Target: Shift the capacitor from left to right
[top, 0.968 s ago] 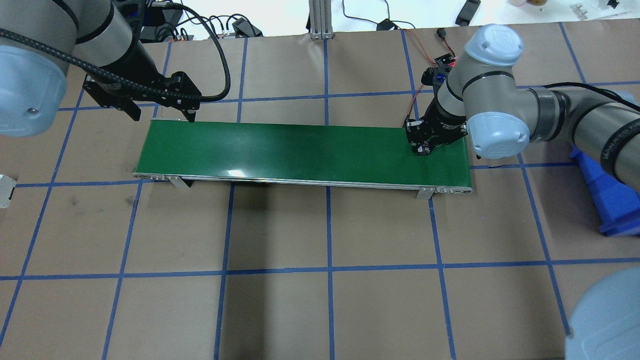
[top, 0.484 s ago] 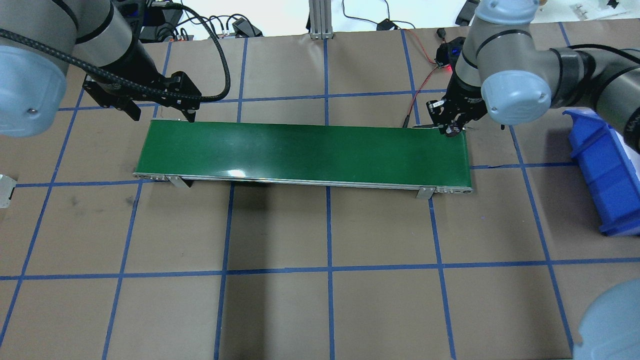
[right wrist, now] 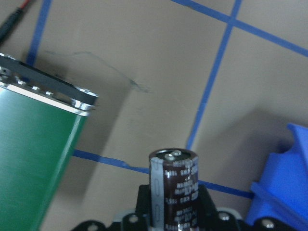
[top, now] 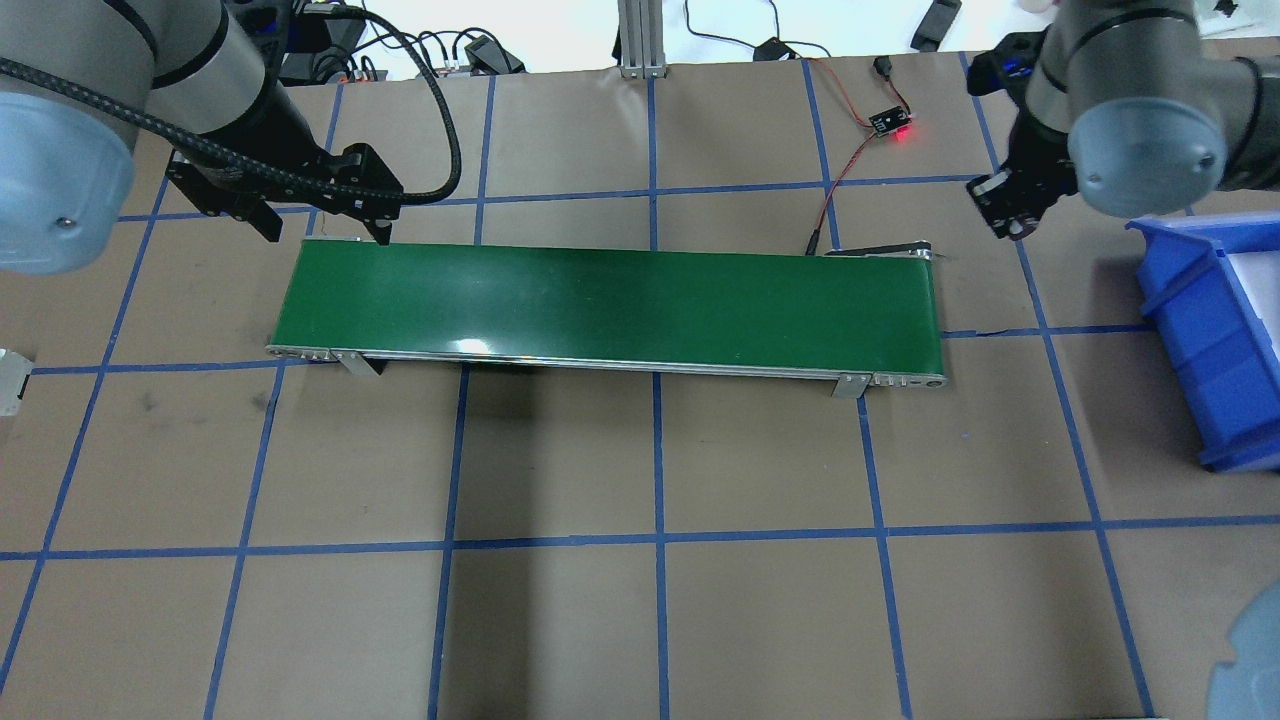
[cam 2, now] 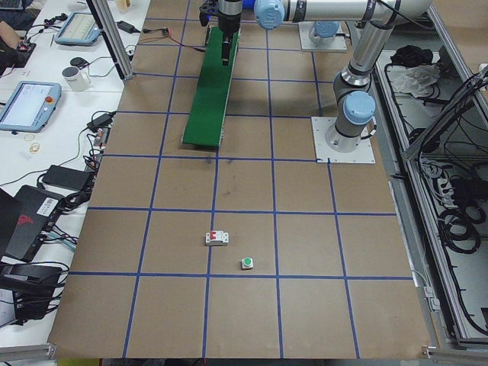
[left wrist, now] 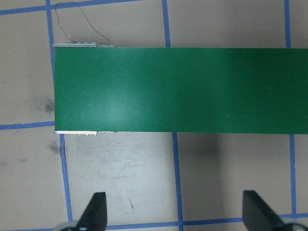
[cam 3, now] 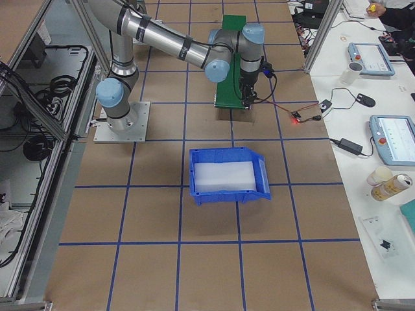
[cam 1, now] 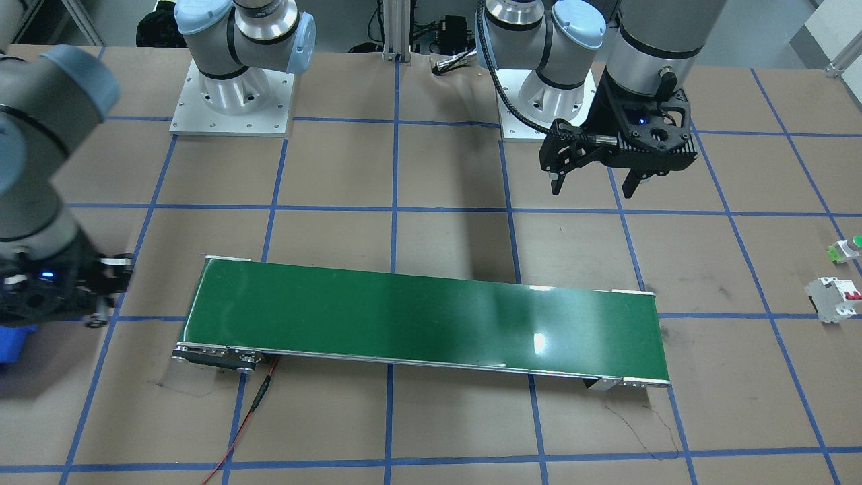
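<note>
Left arm (top: 190, 60) and right arm (top: 1130, 40) have silver-grey tubular links with pale blue domed joint caps (top: 1145, 150). Left gripper (top: 327, 237) and right gripper (top: 1012, 228) are black, each with a blue light; a black cable (top: 447, 125) follows the left arm.

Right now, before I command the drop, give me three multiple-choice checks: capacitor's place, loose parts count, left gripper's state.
1. The capacitor is: A in the right gripper, between the green belt and the blue bin; B lying on the belt; C inside the bin.
2. Loose parts on the table at the robot's left: A none; B two; C four.
3. The left gripper is: A shut on a part; B shut, empty; C open, empty.
Key: 1 A, the right wrist view shows it held over the table. 2 B, a circuit breaker and a push button. 3 C, its fingers stand wide apart.
</note>
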`<control>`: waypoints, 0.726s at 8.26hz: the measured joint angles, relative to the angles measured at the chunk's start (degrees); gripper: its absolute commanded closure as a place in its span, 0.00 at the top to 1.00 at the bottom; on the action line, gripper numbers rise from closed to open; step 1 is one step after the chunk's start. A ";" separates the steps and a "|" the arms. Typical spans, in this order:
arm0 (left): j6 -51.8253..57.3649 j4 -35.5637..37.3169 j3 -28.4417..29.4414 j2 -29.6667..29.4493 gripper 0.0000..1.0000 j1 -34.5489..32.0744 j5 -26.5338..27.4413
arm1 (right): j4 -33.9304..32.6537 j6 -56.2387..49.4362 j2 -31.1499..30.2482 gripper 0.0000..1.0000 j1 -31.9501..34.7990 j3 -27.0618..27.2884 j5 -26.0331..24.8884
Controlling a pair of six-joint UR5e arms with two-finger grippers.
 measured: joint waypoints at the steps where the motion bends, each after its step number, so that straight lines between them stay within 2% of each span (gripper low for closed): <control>1: 0.00 0.00 0.00 0.00 1.00 0.02 0.00 | -1.56 -9.54 -0.26 0.00 -4.90 0.00 -0.12; 3: 0.00 0.03 0.00 0.00 1.00 0.02 0.00 | -4.30 -27.23 -0.36 0.00 -14.65 0.00 0.91; 6: 0.07 0.03 0.00 0.00 1.00 0.03 0.00 | -7.51 -46.08 2.51 0.00 -26.11 0.01 7.10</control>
